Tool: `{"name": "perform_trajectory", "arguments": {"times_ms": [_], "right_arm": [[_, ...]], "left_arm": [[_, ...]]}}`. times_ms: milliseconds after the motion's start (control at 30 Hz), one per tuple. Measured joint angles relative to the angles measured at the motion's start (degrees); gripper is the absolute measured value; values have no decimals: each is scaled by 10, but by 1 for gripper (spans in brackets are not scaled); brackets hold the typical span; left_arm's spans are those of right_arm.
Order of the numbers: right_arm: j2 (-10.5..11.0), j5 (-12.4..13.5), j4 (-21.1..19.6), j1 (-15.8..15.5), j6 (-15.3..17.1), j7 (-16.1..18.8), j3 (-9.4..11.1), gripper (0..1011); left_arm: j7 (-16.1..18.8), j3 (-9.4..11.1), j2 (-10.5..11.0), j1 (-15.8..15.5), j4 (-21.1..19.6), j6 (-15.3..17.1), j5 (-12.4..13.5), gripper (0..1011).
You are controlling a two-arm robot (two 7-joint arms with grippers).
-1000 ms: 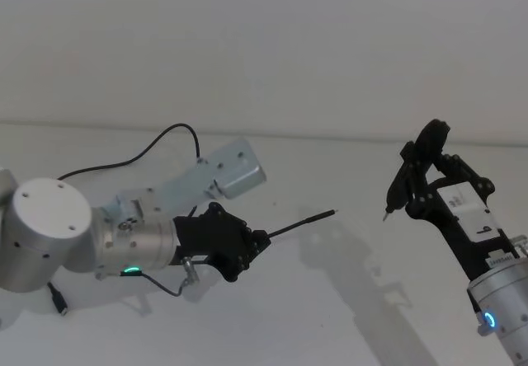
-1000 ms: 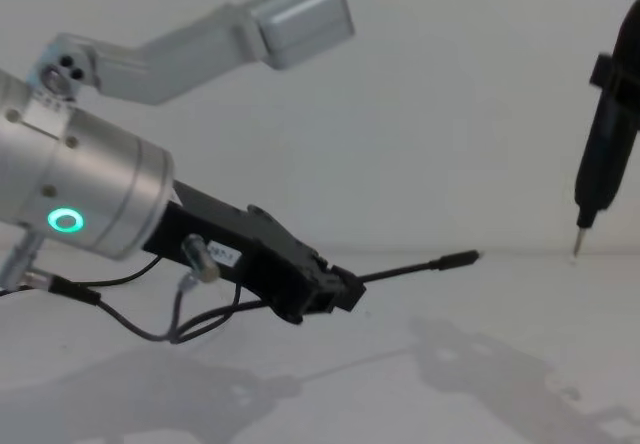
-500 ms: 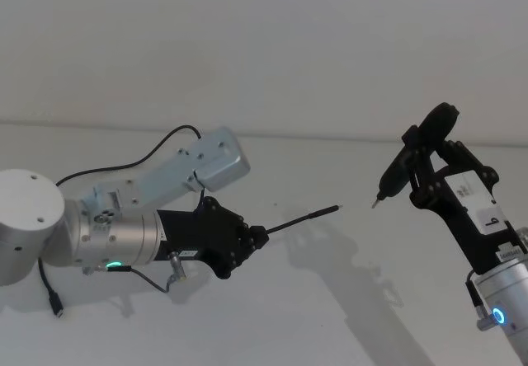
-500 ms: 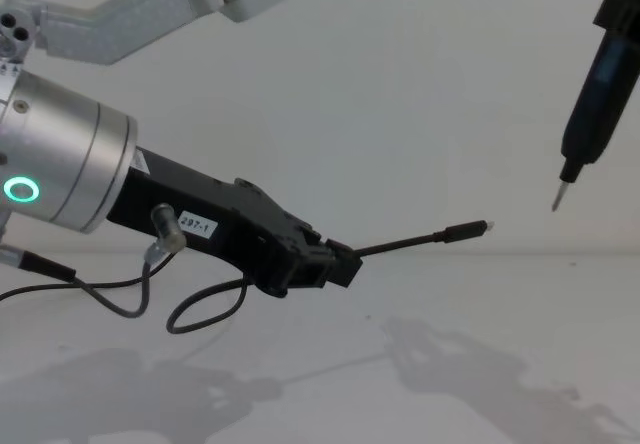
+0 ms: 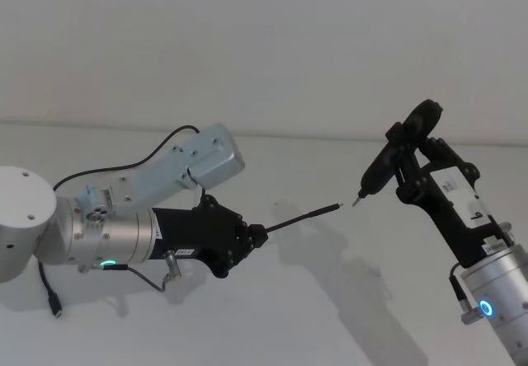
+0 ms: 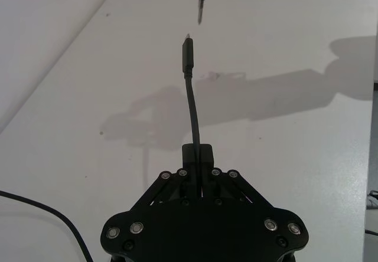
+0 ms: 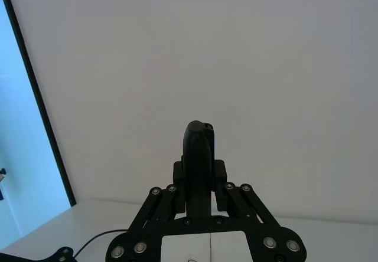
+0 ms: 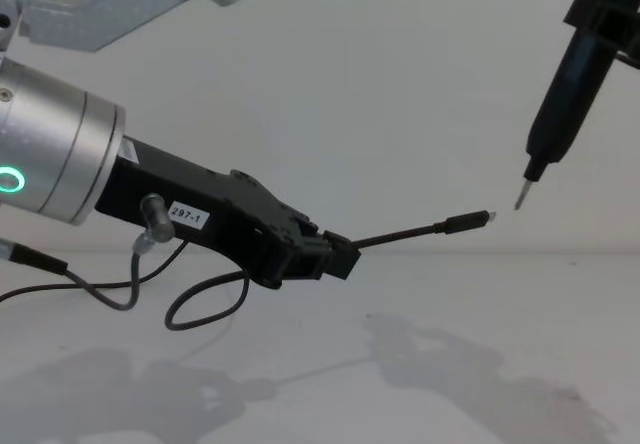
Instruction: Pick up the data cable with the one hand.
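Note:
My left gripper (image 5: 257,236), black with a white label and a silver wrist, is shut on the data cable (image 5: 302,217) above the table. The cable's thin black end sticks out straight from the jaws toward the right, ending in a small plug (image 8: 466,222). In the left wrist view the left gripper (image 6: 196,154) holds the data cable (image 6: 190,97) pointing away. The rest of the cord hangs in a loop (image 8: 200,309) below the arm. My right gripper (image 5: 411,180) is shut on a narrow black tool (image 5: 388,160). The tool's metal tip (image 8: 521,196) hangs just beyond the plug, apart from it.
A white table (image 5: 330,316) lies under both arms and meets a plain white wall at the back. The cord's far part runs behind the left arm (image 5: 124,165), and its other end (image 5: 54,302) lies near the table's left front.
The right gripper has carried the black tool leftward, so its tip now sits close to the plug. The left arm has shifted slightly left and raised the cable a little.

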Motion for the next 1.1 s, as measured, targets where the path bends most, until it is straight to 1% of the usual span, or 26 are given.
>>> {"name": "perform_trajectory", "arguments": {"times_ms": [267, 533, 1100], "right_arm": [[-1, 11, 20, 16, 5, 7, -7, 268], [0, 16, 31, 28, 6, 9, -13, 268], [5, 20, 35, 40, 8, 8, -19, 268]], "left_arm": [[-2, -1, 1, 0, -1, -2, -2, 49], [-3, -2, 2, 1, -1, -2, -3, 49], [-4, -3, 3, 1, -2, -3, -4, 49]]}}
